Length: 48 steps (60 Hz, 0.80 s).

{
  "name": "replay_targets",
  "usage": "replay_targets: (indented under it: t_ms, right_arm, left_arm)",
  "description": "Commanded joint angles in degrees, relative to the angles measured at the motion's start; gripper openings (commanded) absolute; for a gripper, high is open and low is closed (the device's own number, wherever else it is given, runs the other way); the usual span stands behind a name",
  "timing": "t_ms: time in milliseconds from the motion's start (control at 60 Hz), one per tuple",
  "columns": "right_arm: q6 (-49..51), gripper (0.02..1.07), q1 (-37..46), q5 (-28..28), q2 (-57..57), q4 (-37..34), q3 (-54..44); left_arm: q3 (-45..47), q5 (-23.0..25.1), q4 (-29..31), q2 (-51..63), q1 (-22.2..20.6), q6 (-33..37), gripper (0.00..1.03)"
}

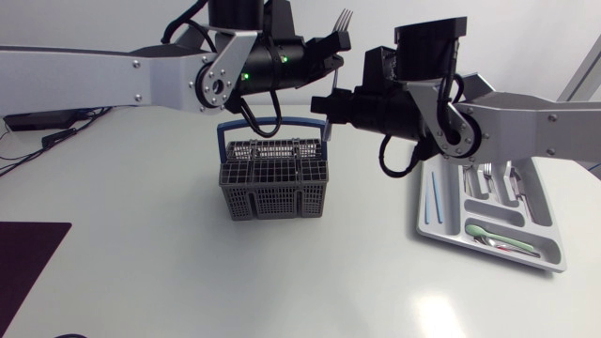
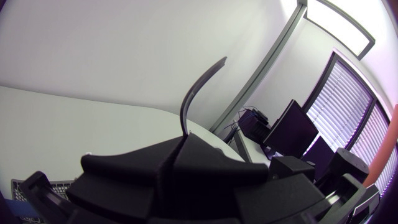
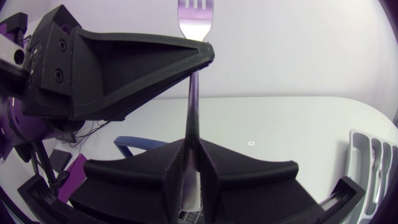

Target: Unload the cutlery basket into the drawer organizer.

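A metal fork stands upright, tines up, high above the grey cutlery basket with its blue handle. My left gripper is shut on the fork's neck below the tines. My right gripper is shut on the handle lower down. In the right wrist view the fork rises from my right gripper and passes the left gripper's fingertips. In the left wrist view the fork curves up out of my left gripper. The grey drawer organizer lies at the right.
The organizer holds several pieces of cutlery, among them a light green spoon and a thin blue stick. A dark mat lies at the table's left front edge. The basket's blue handle shows below the right gripper.
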<state>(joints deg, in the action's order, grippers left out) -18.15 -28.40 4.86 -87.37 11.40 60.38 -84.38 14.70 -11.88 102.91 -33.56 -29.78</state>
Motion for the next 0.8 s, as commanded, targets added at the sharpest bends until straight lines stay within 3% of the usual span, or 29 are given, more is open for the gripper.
replay_targets:
  t_ms: [0,183,400,783]
  right_arm:
    - [1.3,0.08,-0.1,0.6,1.6,0.4,-1.7]
    - [1.5,0.08,-0.1,0.7,2.1,0.3,-2.4]
    - [1.5,0.08,-0.1,0.7,2.6,0.3,-2.9]
    - [1.6,0.08,-0.1,0.9,2.7,0.3,-3.4]
  left_arm:
    - [-1.6,-0.1,0.4,-1.0,-0.4,1.0,0.34]
    - [-1.8,-0.1,0.9,-1.4,-0.4,1.7,0.48]
    - [-1.6,-0.1,1.3,-1.7,-0.5,2.0,0.48]
    - [-1.2,0.6,2.5,-2.4,-1.0,4.0,0.62]
